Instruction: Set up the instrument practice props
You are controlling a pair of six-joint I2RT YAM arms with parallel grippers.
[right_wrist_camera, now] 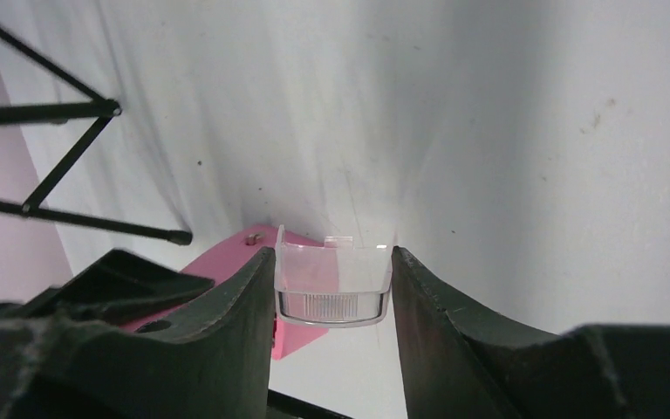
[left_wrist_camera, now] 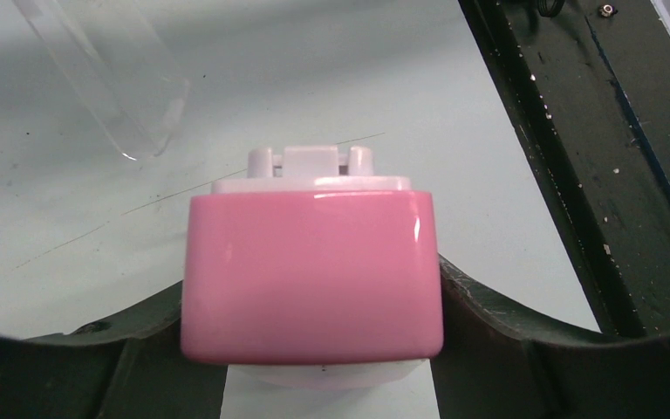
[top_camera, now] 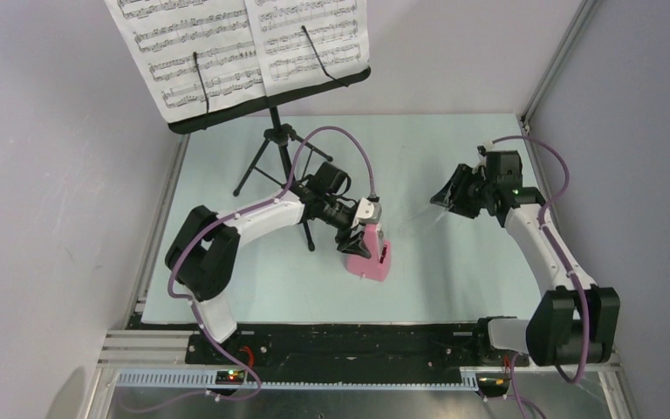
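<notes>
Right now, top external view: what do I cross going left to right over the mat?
music stand carrying sheet music → pink metronome, gripped by the left hand → clear cover, gripped by the right hand

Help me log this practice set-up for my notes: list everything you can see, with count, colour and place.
music stand: one, black, tripod standing towards the back of the mat, left of centre
sheet-music pages: two showing, white with black notes, side by side on the stand's desk under wire holders
metronome: one, pink, mid-mat, between the left gripper's fingers
clear cover: one, transparent, off the metronome, held up at the right
mat: one, pale blue-green, covering the table
left arm: one, white and black, purple cable, reaching to mid-mat
right arm: one, same colours, raised at the right
left gripper: one, black, closed on the metronome
right gripper: one, black, closed on the clear cover
</notes>
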